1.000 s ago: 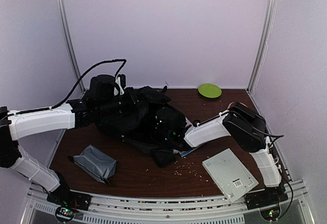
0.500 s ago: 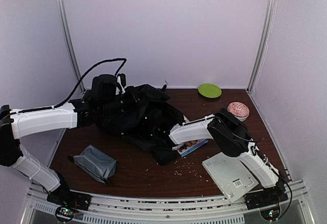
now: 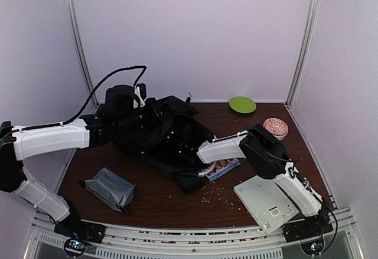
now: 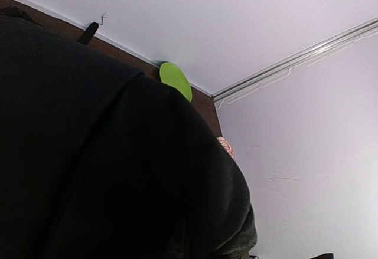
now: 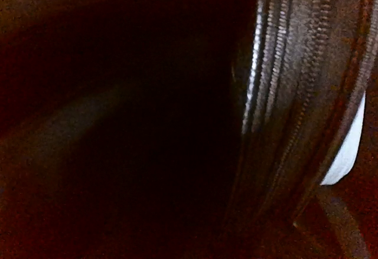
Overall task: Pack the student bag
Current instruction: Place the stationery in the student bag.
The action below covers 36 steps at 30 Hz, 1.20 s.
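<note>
- Top external view: the student bag (image 3: 156, 138) lies crumpled on the table (image 3: 159, 209), left of centre and toward the back. Its near-right end reaches the middle of the table.
- Position of the right gripper (image 3: 194, 153): it enters the bag from the right, at the bag's right-hand side. Black fabric hides its fingers, so it cannot be told whether the jaws are apart or together.
- Right wrist view: a dark interior fills most of the frame. A zip (image 5: 283, 111) runs from top to bottom on the right, with a white patch (image 5: 345, 153) just past it.
- Position of the left gripper (image 3: 139, 119): it sits at the bag's upper-left end, with the jaws closed together.
- Left wrist view: the bag's black fabric (image 4: 106, 164) covers the lower left of the frame and no fingers show. It cannot be told whether a fold is clamped.
- A colourful booklet (image 3: 223, 167) lies just beside the bag's right end, partly under the right arm (image 3: 227, 148).
- Pale crumbs (image 3: 215, 195) are scattered near the bag's front end.
- A grey pouch (image 3: 109, 188) lies near the front left, apart from the bag.
- A white panel (image 3: 266, 202) lies at the front right.
- A pink bowl (image 3: 275, 127) stands at the right.
- A green plate (image 3: 243, 104) lies at the back right.
</note>
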{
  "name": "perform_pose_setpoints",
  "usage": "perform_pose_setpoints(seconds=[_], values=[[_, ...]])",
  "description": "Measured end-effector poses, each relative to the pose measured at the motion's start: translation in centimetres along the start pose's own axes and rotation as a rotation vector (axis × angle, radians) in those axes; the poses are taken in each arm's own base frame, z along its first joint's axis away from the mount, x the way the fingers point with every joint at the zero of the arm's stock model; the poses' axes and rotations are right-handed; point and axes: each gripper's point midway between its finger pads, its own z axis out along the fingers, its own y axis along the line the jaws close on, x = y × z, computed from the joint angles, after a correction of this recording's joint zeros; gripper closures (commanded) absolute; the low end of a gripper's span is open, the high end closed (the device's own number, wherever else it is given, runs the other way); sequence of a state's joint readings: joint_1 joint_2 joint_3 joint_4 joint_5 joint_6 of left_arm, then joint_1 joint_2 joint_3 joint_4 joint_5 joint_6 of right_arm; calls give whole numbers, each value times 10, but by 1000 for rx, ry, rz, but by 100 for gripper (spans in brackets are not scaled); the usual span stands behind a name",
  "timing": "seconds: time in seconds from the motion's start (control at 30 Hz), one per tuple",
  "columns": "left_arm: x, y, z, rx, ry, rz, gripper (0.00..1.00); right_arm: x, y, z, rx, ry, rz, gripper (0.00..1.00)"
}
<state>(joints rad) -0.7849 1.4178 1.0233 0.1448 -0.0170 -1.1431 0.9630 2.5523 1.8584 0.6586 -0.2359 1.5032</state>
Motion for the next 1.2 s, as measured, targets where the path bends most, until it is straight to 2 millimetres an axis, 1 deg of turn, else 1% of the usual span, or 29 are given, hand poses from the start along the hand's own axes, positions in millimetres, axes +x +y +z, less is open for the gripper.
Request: perform_pose_setpoints(seconds=[0.07, 0.13, 0.33, 0.43, 0.57, 0.7, 0.83, 0.97, 1.07, 1.13, 1.2], values=[[-4, -1, -2, 11, -1, -3, 100, 1, 3, -7, 2, 10, -6, 17], [-13, -2, -5, 20, -13, -8, 100, 2, 9, -14, 2, 19, -9, 16], [-42, 0, -19, 21, -73, -12, 100, 3, 38, -38, -32, 30, -16, 14], [-49, 2, -25, 12, -86, -10, 100, 2, 46, -50, -40, 25, -16, 14], [-53, 4, -30, 4, -92, -5, 100, 0, 53, -66, -48, 14, -18, 15], [-55, 6, -34, 0, -99, 0, 100, -1, 50, -78, -33, 4, -19, 18], [-55, 6, -38, 0, -101, 6, 100, -2, 40, -93, 10, -13, -28, 26], [-53, 7, -40, 3, -92, 5, 100, -10, 30, -106, 66, -60, -42, 48], [-50, 7, -40, 11, -82, -1, 100, -23, 26, -110, 92, -115, -47, 63], [-47, 8, -39, 18, -75, -7, 100, -33, 21, -110, 119, -157, -47, 69], [-43, 7, -39, 23, -64, -11, 100, -42, 22, -106, 129, -193, -42, 74]])
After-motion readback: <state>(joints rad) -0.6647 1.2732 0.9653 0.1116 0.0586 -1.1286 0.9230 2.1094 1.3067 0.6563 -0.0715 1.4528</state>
